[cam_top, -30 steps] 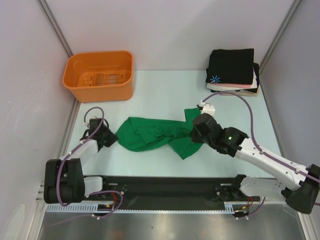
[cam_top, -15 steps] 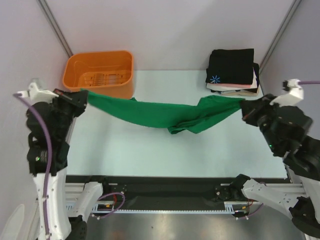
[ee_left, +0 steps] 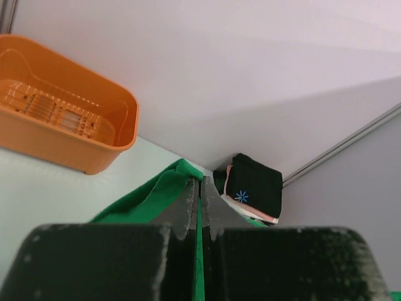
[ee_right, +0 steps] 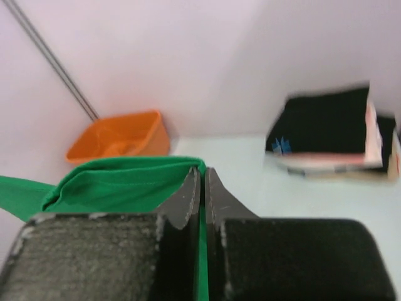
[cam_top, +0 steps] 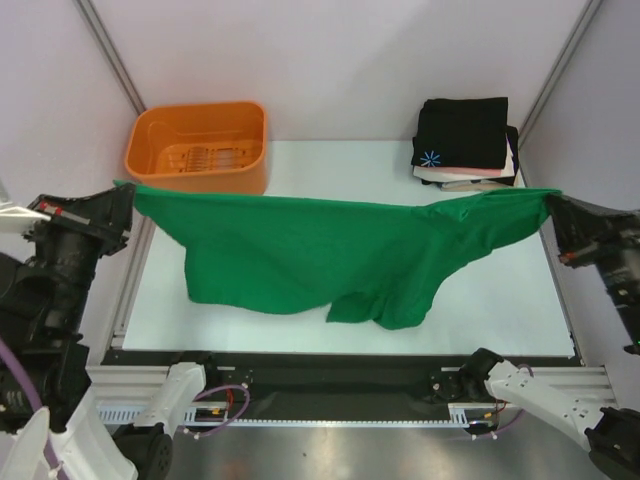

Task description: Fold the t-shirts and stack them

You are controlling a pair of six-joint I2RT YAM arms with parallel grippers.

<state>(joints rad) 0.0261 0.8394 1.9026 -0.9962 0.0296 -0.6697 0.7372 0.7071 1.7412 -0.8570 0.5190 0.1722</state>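
**A:** Near edge?

**B:** A black metal rail (cam_top: 330, 375) is running along it. Above, the left gripper (cam_top: 118, 200) and right gripper (cam_top: 558, 205) are each clamping a corner of the plain bright green cloth t-shirt (cam_top: 300, 250). It is hanging spread between them, sagging toward the pale tabletop (cam_top: 500, 290); contact unclear.

**A:** Farther back?

**B:** An orange plastic basket (cam_top: 200, 150) is sitting far left. A folded stack of shirts (cam_top: 465, 135), black with a starburst on top, is sitting far right. Plain pale walls (cam_top: 340, 60) are enclosing the bay.
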